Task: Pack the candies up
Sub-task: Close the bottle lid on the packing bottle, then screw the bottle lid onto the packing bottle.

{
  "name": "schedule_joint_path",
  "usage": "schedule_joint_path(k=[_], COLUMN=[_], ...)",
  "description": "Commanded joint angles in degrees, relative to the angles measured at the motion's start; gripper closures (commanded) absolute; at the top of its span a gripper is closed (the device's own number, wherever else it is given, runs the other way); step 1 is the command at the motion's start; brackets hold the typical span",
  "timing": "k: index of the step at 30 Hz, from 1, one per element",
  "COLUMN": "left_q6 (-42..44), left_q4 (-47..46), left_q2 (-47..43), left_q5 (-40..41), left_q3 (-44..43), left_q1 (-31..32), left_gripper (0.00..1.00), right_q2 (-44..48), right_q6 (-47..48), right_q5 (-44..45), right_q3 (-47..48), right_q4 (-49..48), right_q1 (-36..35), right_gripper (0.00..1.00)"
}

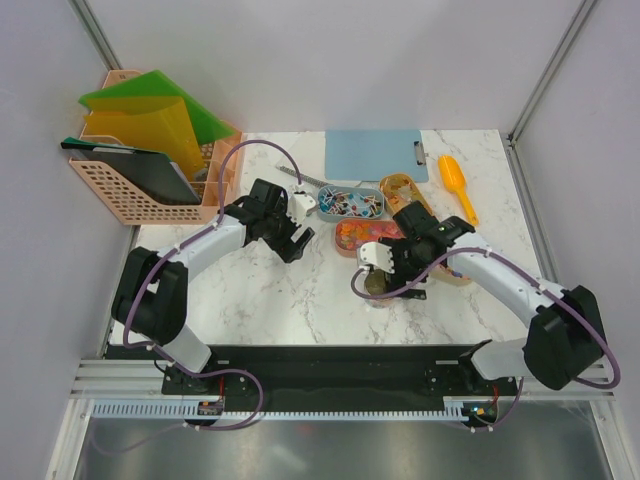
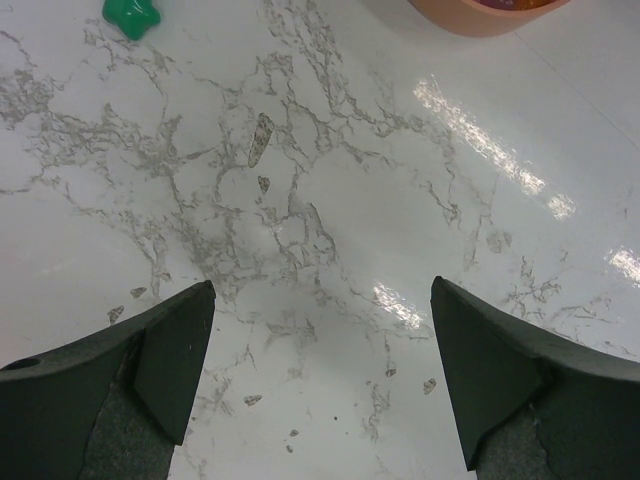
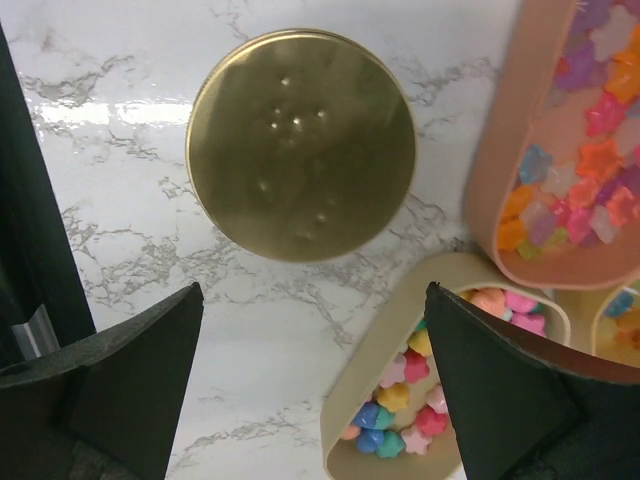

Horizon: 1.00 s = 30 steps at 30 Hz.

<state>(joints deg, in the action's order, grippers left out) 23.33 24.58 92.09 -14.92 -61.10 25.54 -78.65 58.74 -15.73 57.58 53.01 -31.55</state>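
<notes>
Candies (image 3: 590,170) lay in open trays (image 3: 488,190) at mid-surface; one green piece (image 2: 130,15) sat loose on the surface (image 2: 300,200). Left jaws and right jaws stood spread and empty, the right above the gold lid (image 3: 300,145). Packing judged largely outstanding.

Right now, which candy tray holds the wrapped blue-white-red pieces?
The grey-blue oval plastic tray, leftmost of the trays; the pink oval tray just nearer the arms holds loose orange-red bits instead.
</notes>
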Motion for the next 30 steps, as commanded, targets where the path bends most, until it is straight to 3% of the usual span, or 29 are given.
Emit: schedule_joint_path(k=[1,3,4,5,6,7,8,13,30], left_q6=[-1.62,-2.23,-2.50,-2.50,-2.59,-2.50,-2.59,-1.97,-0.31], left_q4=[-2.87,-2.87,-2.87,-2.87,-2.78,-2.78,-2.87,-2.17,-2.60], left_q2=[-2.09,-2.44,-2.45,-2.53,-2.45,-2.62,-2.62,-3.76,-5.52], left_q5=[0.51,-0.02,-0.46,-0.64,-0.73,-0.73,-0.64,0.68,-1.42], left_q3=[0.54,1.24,1.51,1.69,1.69,1.69,1.60,1.77,5.20], left_q1=[0.39,0.65,0.83,1.00,1.09,1.18,1.18,1.18,1.88], left_gripper=[0.05,0.06,0.07,0.07,0.08,0.08,0.08,0.07,0.07], right_q2=[5.42,7.36,7.11,6.41,5.28,1.70,-0.34,-8.09,-2.99], right_q6=[-0.37,-1.69,-1.26,-0.83,-0.39,-0.03,-0.03,-0.65,-1.43], right_q5=[-1.66,-4.74,-8.67,-10.01,-10.72,-10.82,-10.56,-9.59,-4.93], right_q3=[2.00,2.88,3.32,3.76,4.37,5.86,6.74,7.55,3.17], right_q4=[-0.28,-2.73,-2.91,-1.96,-0.91,0.24,2.51,4.12,1.31], right_q1=[1.05,1.05,0.97,0.70,0.09,-1.74,-2.54,-5.19,-5.54], right_gripper=[0.02,0.02,0.13,0.29,0.53,0.96,1.00,1.00,1.00])
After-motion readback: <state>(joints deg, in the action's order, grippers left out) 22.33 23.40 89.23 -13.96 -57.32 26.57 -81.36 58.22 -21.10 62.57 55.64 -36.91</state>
